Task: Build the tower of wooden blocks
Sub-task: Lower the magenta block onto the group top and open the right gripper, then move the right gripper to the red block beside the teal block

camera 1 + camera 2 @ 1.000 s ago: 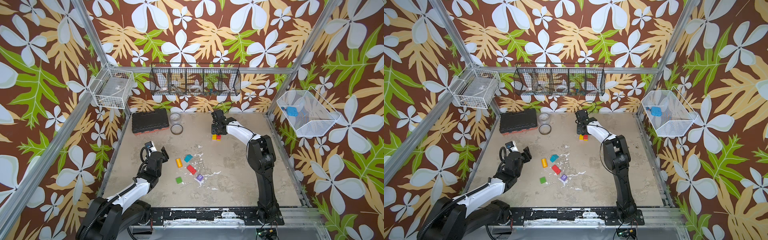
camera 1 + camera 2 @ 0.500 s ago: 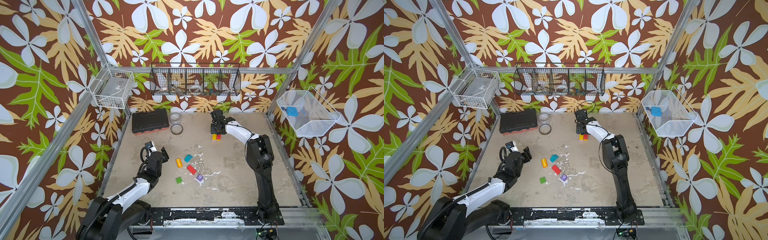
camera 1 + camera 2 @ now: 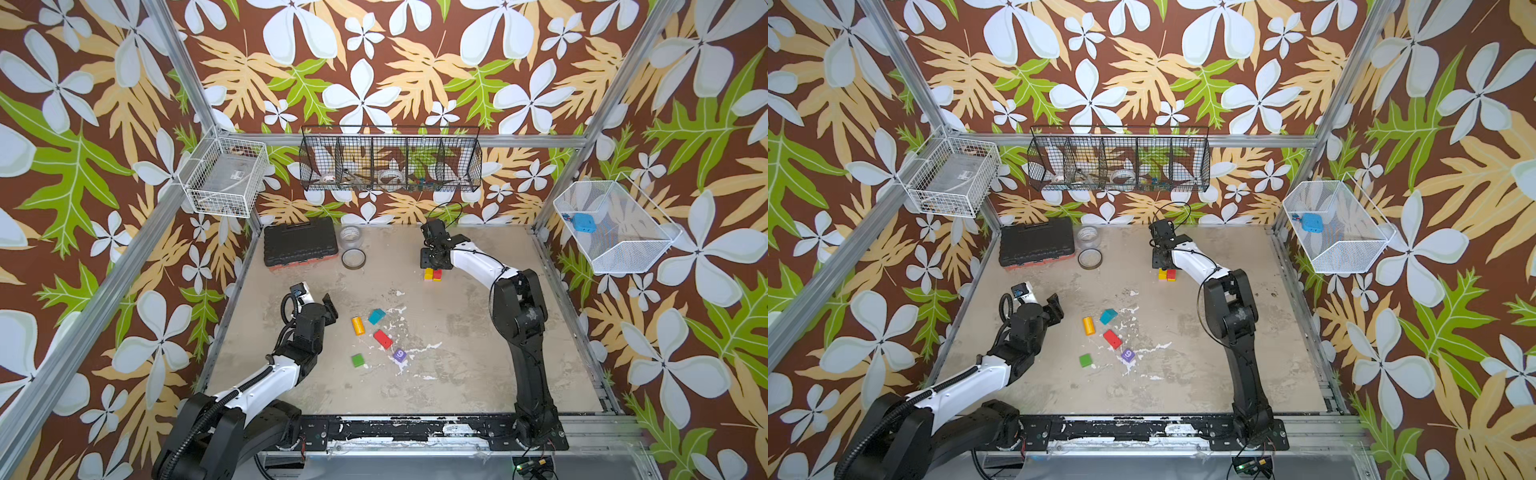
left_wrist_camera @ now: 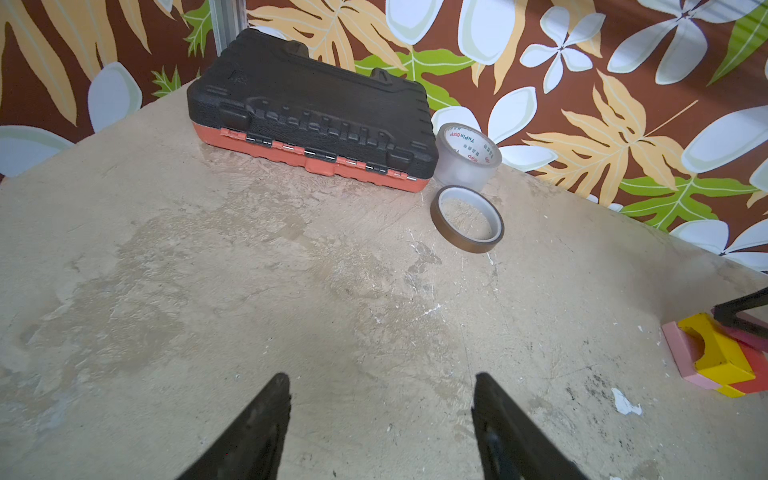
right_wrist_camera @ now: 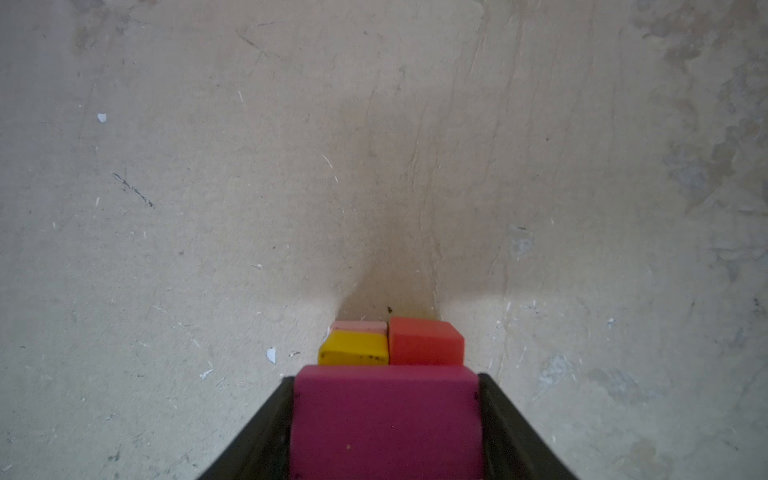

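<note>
1. The table [image 3: 457,353] is seen in both top views. The tower is being built near its far edge, while the spare blocks are scattered in the middle of its left half.
2. The right arm [image 3: 515,316] is stretched far forward from its base, with the forearm bent down towards the tower. It is by far the nearer arm to the tower.
3. The left arm [image 3: 286,370] is held low and bent over the left side, well apart from the tower and just beside the spare blocks.
4. The right gripper [image 5: 384,379] is pointed down directly over the tower, and a magenta block is flanked by its fingers. Whether that block is pinched or merely bracketed cannot be told.
5. The left gripper [image 4: 380,390] is held with its jaws apart and nothing between them.
6. The tower [image 3: 432,274] is made up of a yellow block [image 5: 353,347] and a red block [image 5: 426,340] side by side, with a pink block [image 5: 359,327] beneath the yellow.
7. The magenta block [image 5: 386,424] is laid across the yellow and red pair, apparently resting on them. Its long axis cannot be judged, as it is cut off by the frame. A straight upward withdrawal is probably called for.
8. The spare blocks are orange [image 3: 358,325], teal [image 3: 376,316], red [image 3: 382,338], green [image 3: 358,360] and a purple cube [image 3: 399,355].
</note>
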Available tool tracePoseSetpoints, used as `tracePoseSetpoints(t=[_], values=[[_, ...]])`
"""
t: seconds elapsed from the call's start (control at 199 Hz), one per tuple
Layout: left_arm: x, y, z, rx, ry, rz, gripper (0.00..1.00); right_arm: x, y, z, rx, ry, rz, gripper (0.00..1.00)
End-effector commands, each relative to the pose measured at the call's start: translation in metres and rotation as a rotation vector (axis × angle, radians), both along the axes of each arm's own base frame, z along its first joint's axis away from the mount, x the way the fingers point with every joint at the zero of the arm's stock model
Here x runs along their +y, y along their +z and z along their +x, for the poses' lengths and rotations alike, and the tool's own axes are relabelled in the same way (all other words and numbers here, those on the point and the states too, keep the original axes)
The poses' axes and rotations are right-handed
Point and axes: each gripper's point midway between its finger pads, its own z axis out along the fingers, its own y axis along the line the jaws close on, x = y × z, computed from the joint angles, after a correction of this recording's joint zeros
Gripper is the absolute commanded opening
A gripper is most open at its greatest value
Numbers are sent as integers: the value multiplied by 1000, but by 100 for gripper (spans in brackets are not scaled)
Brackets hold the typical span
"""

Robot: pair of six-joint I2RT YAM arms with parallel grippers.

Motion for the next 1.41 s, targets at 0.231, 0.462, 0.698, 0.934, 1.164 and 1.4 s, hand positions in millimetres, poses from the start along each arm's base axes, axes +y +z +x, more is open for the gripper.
tracePoseSetpoints(t=[0.231, 0.462, 0.698, 0.934, 1.164, 1.4], values=[[-1, 7, 4, -23, -5, -2, 70, -2, 4, -2, -6, -9, -7, 69], [-2, 7, 4, -23, -7, -1, 70, -3, 20, -1, -30, -12, -4, 71], [-1, 7, 3, -23, -6, -1, 70, -1, 77, -21, -144, -14, 0, 77], [-1, 8, 3, -28, -8, -4, 70, 48, 89, -88, -232, 83, 69, 86], [-1, 8, 2, -27, -7, -3, 71, 108, 64, -146, -209, 230, 122, 88], [2, 8, 1, -28, 11, -2, 71, 127, 37, -186, -158, 298, 117, 88]])
